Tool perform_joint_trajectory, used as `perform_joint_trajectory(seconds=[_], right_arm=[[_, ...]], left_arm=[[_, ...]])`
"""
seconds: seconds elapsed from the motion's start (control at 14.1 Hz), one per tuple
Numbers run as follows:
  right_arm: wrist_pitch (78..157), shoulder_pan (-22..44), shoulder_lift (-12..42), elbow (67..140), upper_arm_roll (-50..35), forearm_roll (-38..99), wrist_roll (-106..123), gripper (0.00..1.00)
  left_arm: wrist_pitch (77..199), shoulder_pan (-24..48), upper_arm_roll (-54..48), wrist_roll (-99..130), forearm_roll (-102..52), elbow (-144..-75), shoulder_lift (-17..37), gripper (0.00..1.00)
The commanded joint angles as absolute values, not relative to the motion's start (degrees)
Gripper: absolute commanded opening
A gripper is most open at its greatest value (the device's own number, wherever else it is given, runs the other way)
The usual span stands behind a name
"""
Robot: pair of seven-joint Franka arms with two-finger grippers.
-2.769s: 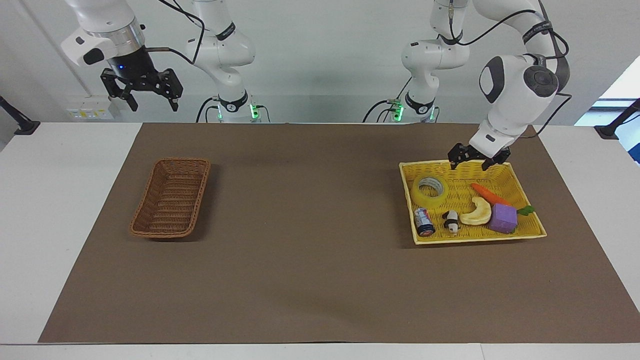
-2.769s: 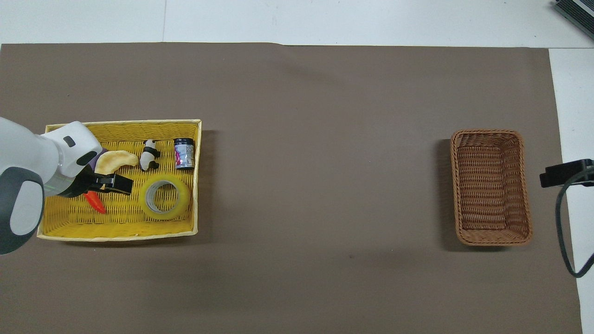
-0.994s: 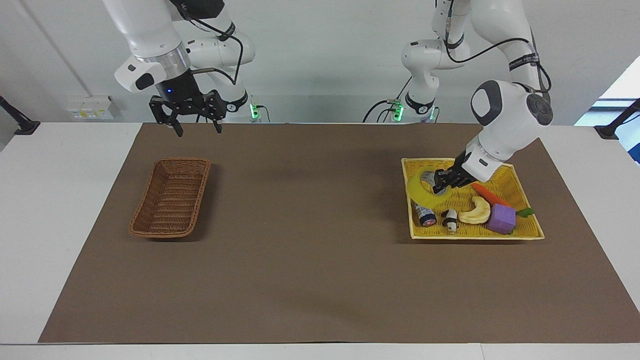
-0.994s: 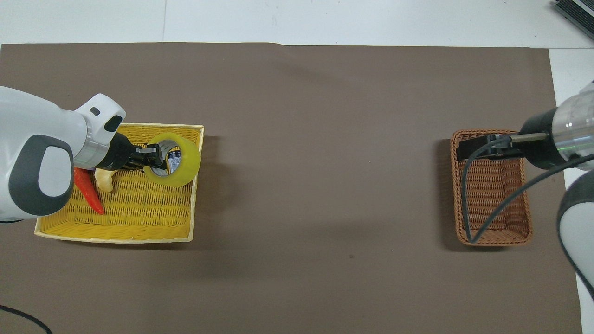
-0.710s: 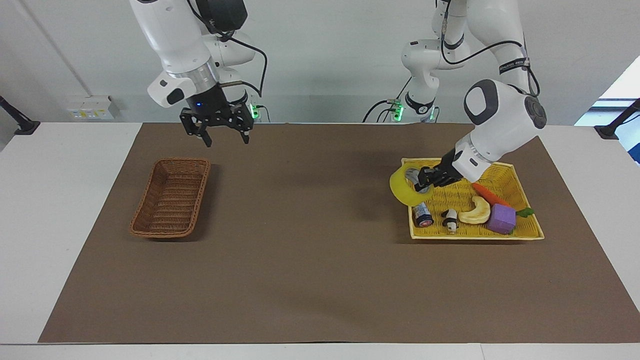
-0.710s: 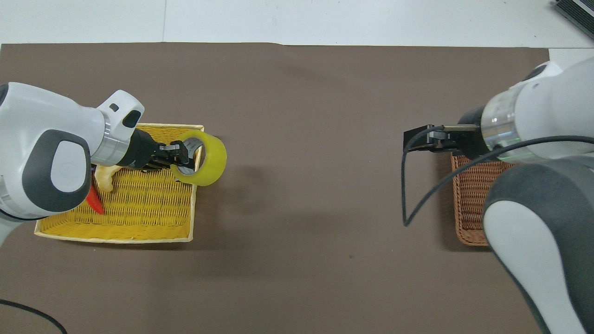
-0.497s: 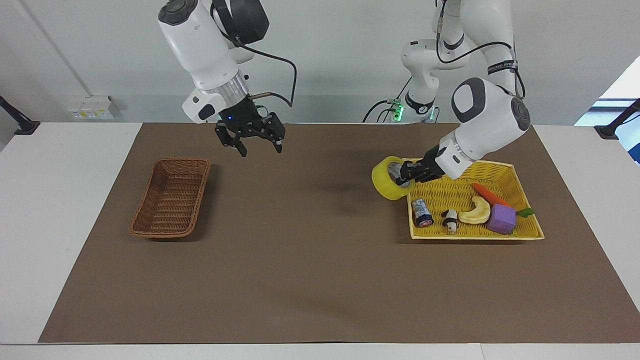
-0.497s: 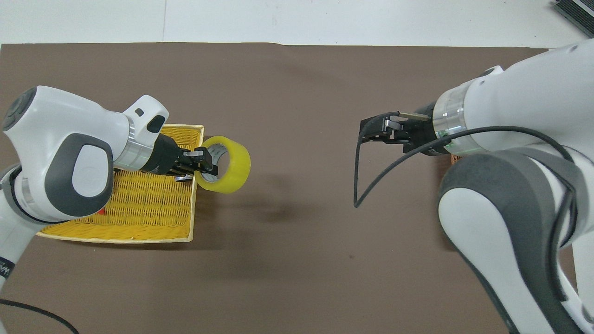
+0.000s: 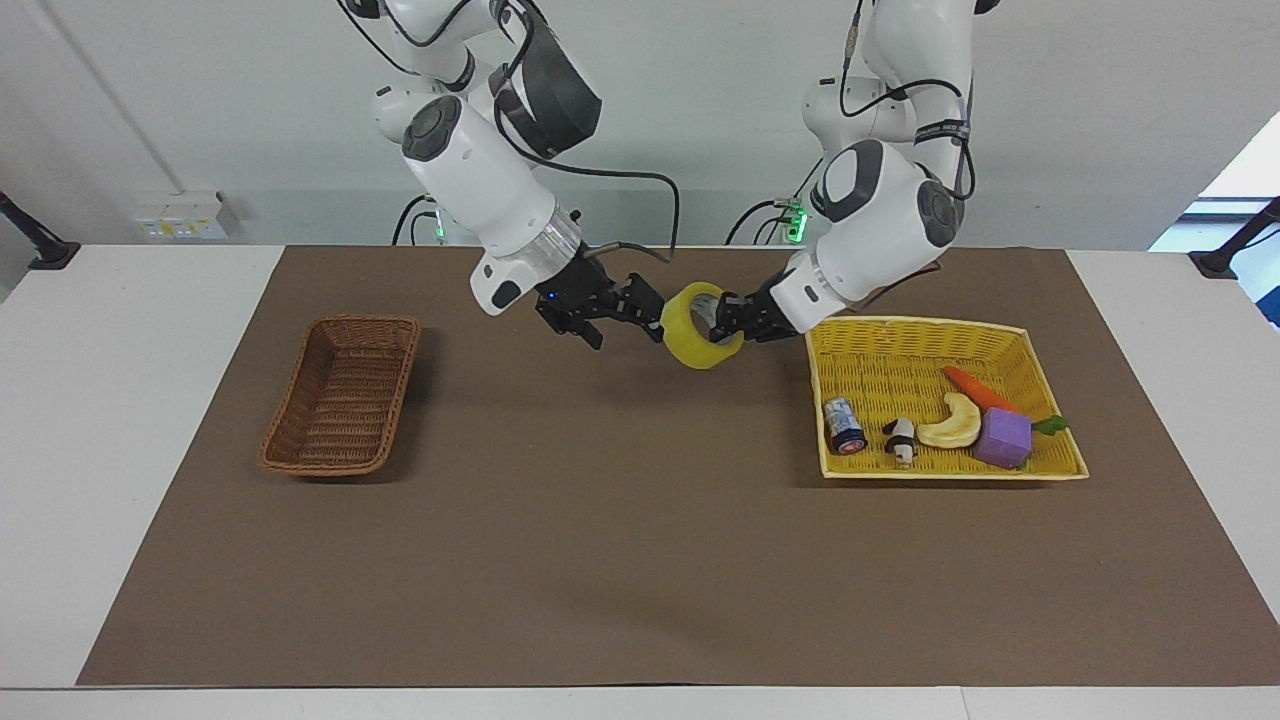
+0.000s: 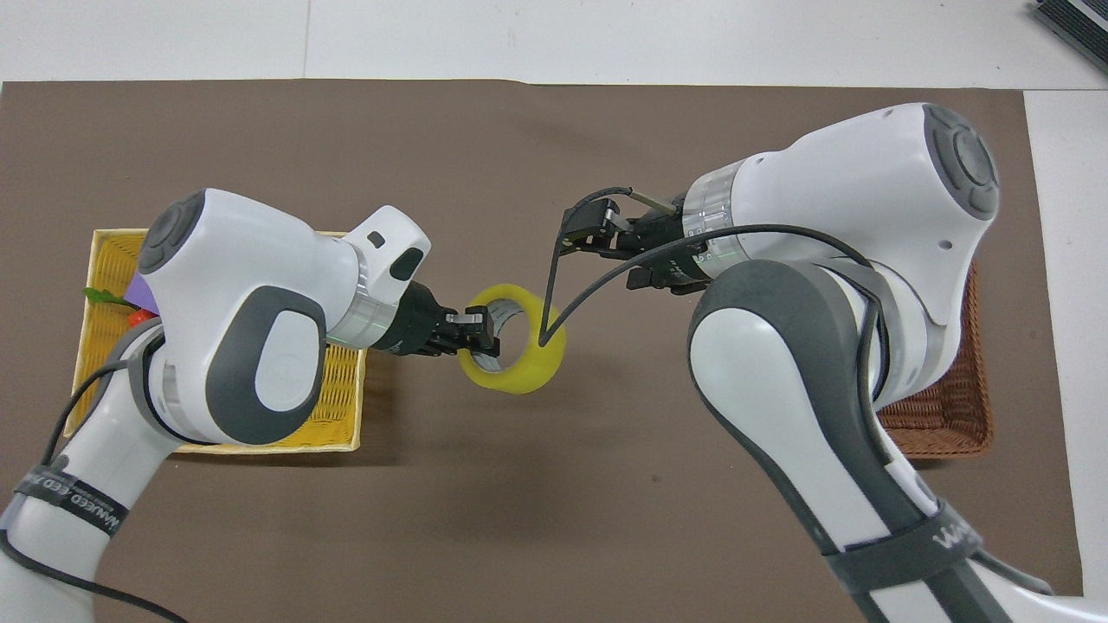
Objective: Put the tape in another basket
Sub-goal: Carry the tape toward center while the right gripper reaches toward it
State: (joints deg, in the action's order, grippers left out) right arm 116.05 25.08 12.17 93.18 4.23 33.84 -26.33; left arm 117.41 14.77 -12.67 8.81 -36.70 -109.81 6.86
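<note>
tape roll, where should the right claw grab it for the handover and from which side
Probably the free arc of the tape's wall, on the side facing the right claw, one finger through the core. The left claw pinches the other arc, holding the roll tilted over the mat, and the right claw is open beside it. Come from the brown basket's end.

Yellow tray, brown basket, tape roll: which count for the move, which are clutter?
In the job:
- glossy yellow packing tape roll, held in the left gripper over the brown mat
- right gripper, open beside the roll
- dark-brown woven wicker basket

Lying about:
- bright-yellow woven basket, with carrot, purple block, panda figure
</note>
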Motion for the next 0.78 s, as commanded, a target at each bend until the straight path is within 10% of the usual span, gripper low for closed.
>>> perform_joint_trajectory(seconds=[0.0, 0.71], right_arm=[[115.6, 24.9, 10.3, 95.6, 4.3, 37.6, -26.5, 1.00], [111.4, 23.9, 5.7, 103.0, 4.2, 40.4, -12.4, 1.00]], left_arm=[[120.1, 18.4, -11.9, 11.2, -38.2, -109.0, 6.5, 0.00], [126.4, 18.5, -12.1, 11.2, -45.3, -105.5, 7.2, 0.00]])
